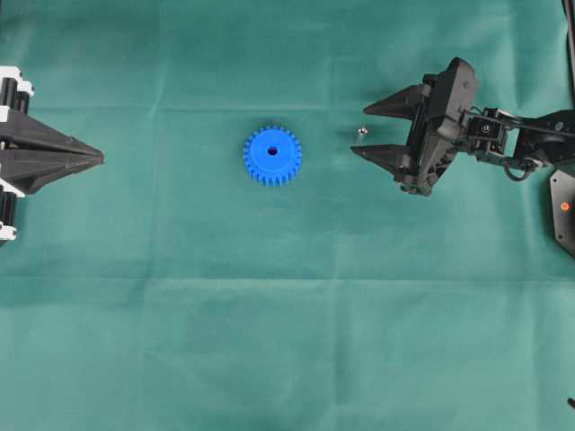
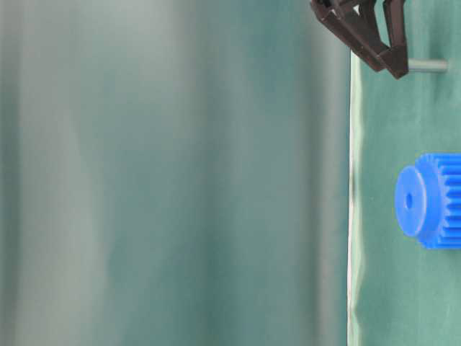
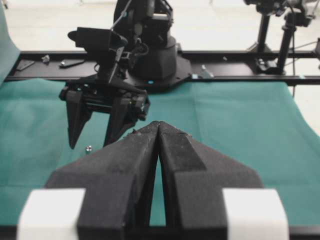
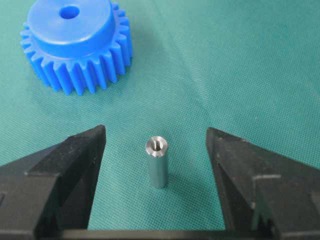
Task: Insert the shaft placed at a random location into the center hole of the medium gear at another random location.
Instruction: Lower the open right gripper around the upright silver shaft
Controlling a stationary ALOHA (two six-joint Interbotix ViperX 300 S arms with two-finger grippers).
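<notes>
Silvery shaft [image 4: 157,162] upright between spread right claw [image 4: 156,145] fingers; overhead shows left claw [image 1: 101,158] pressed together

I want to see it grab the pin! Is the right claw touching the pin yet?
Apart. The right wrist view shows the pin standing upright between the open fingers of the right claw, with green cloth showing on both sides of it.

Table-level view: right claw [image 2: 385,61] tips beside the silvery shaft [image 2: 428,65]; blue medium gear [image 2: 432,200] apart on the green surface [image 2: 389,288].
</notes>
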